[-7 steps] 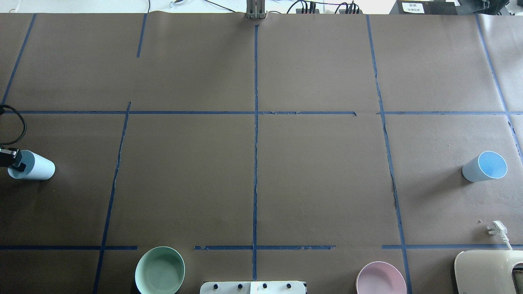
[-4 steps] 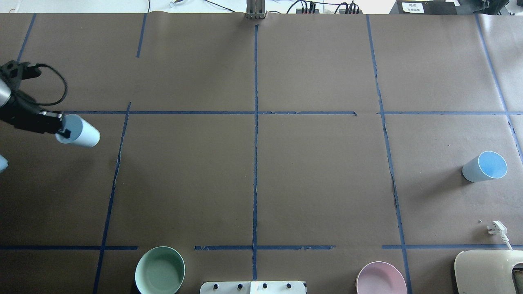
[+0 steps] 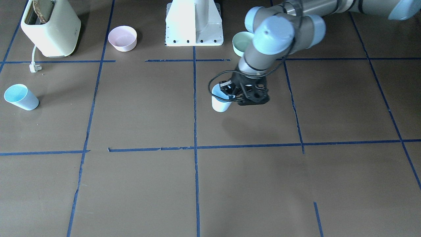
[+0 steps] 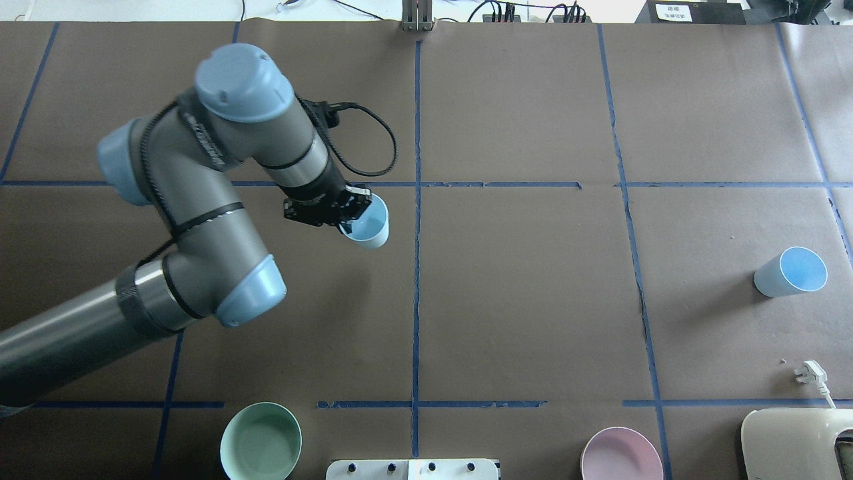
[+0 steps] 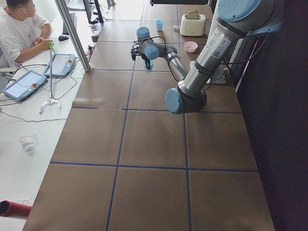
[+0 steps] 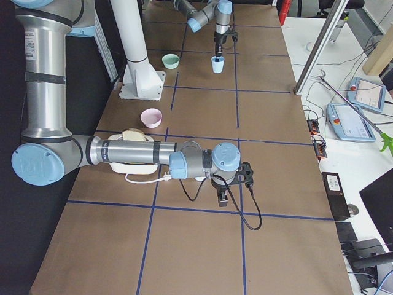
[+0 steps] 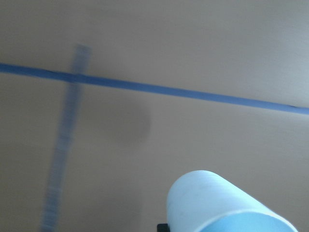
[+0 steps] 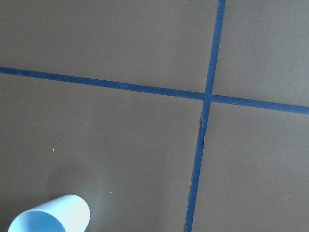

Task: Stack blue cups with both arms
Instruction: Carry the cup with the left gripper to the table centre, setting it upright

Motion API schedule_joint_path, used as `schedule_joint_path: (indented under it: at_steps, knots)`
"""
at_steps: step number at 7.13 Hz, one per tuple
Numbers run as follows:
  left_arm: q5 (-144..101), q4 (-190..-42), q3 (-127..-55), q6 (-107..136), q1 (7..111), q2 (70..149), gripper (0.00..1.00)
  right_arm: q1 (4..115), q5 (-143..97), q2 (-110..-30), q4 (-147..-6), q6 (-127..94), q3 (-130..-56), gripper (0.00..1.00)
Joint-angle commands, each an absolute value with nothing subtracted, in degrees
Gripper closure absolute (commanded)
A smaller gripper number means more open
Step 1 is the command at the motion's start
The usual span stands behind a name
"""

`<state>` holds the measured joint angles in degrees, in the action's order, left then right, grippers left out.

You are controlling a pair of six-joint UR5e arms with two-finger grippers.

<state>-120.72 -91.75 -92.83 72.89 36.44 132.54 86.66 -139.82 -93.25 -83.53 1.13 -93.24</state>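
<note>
- Left gripper (image 4: pixel 344 212) grips a cup (image 4: pixel 370 228) by its rim, just left of the centre tape (image 4: pixel 417 280); earlier it was at the left edge.
- Other cup (image 4: pixel 791 271) is unmoved, far right.
- Right gripper (image 6: pixel 223 199): cannot tell.

Bright, even light casts only a soft shadow (image 3: pixel 245 124) on the table (image 3: pixel 329 181) near the held blue cup (image 3: pixel 219 104); in the left wrist view, tape (image 7: pixel 60 159) beside it is motion-blurred.

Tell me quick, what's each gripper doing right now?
Left gripper: shut on a blue cup, gripped at its rim.
Right gripper: cannot be told; seen only in the right side view.
</note>
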Motion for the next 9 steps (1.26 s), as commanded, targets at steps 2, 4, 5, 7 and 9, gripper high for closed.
schedule_joint_path:
  at_steps: [2,4,5,7,9]
  knots:
    - [-115.77,-91.58,-85.70,73.65,30.78,137.64,1.00,84.91,-139.66,-93.16,-83.41,0.97,-93.43,0.00]
    - [-115.58,-91.67,-85.34,73.74,30.06,137.55,0.98,84.90,-139.75,-93.25,-83.50,0.97,-93.34,0.00]
    - [-115.66,-91.67,-85.17,73.91,29.97,137.55,0.97,84.82,-139.83,-93.25,-83.50,0.97,-93.34,0.00]
    - [-115.66,-93.95,-84.64,73.83,29.80,137.37,0.94,84.55,-139.83,-93.25,-83.41,0.97,-93.43,0.00]
    - [-115.58,-94.66,-84.64,73.57,29.71,136.93,0.51,82.81,-139.83,-93.16,-82.71,1.06,-93.60,0.00]
